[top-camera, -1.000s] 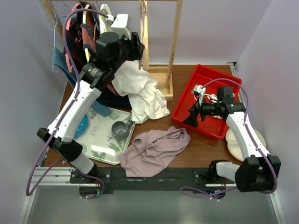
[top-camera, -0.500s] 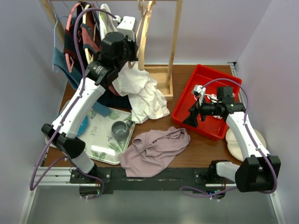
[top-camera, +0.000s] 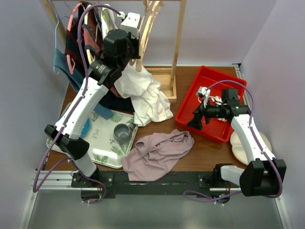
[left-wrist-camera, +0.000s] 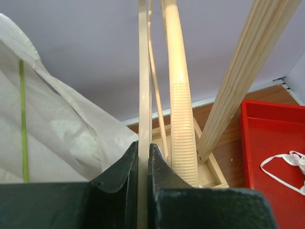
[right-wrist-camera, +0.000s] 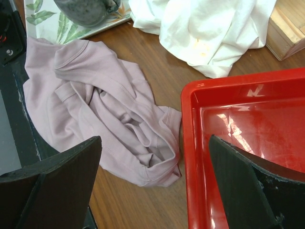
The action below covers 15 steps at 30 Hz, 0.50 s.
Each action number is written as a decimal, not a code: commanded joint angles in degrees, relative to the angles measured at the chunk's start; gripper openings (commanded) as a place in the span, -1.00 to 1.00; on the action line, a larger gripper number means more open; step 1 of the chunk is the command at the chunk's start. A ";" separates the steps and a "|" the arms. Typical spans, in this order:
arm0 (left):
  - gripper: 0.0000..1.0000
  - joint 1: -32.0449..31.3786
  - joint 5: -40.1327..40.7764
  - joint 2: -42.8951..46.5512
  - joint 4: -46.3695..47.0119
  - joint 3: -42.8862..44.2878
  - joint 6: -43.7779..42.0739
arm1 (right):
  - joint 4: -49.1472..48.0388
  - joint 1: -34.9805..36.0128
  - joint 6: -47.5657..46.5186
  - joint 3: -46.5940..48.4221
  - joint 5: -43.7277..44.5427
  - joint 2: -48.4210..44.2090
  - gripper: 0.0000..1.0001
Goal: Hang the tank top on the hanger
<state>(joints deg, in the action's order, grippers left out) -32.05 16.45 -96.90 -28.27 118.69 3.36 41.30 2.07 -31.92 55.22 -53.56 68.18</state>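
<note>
My left gripper [left-wrist-camera: 143,149] is pinched tight on a thin flat bar of the hanger [left-wrist-camera: 182,105], and another hanger's ribbed arm stands just right of my fingers. From overhead that grip cannot be made out. My right gripper [right-wrist-camera: 155,143] gapes wide, with the tank top [right-wrist-camera: 95,100] crumpled beneath its left finger and the red tray [right-wrist-camera: 248,129] beneath its right.

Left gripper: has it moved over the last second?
Yes. The black left gripper has shifted a little and closed on the pale natural-wood hanger.
</note>
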 commanded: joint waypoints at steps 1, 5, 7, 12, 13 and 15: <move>-1.00 -0.12 4.64 6.90 8.58 -1.88 0.07 | 0.10 -0.40 -0.33 1.03 -1.72 -1.03 0.97; -1.00 -0.12 6.31 11.11 11.74 -8.11 1.38 | 0.10 -0.48 -0.42 1.03 -1.72 -1.12 0.97; -1.00 -0.20 6.32 12.34 12.54 -9.44 2.09 | 0.19 -0.48 -0.60 1.03 -1.72 -1.12 0.97; -1.00 -0.20 4.13 14.72 12.01 -12.43 3.85 | 0.45 -0.66 -0.77 1.03 -1.64 -1.21 0.97; -1.00 -0.12 3.68 16.12 11.93 -12.96 4.55 | 0.45 -0.66 -0.86 1.03 -1.63 -1.21 0.97; -1.00 -0.20 2.19 17.62 11.14 -14.71 5.17 | 0.89 -0.75 -1.21 1.12 -1.90 -1.21 0.97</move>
<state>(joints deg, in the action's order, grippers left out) -32.27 20.43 -83.46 -21.93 105.97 5.89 41.58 1.80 -32.10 55.22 -53.56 68.18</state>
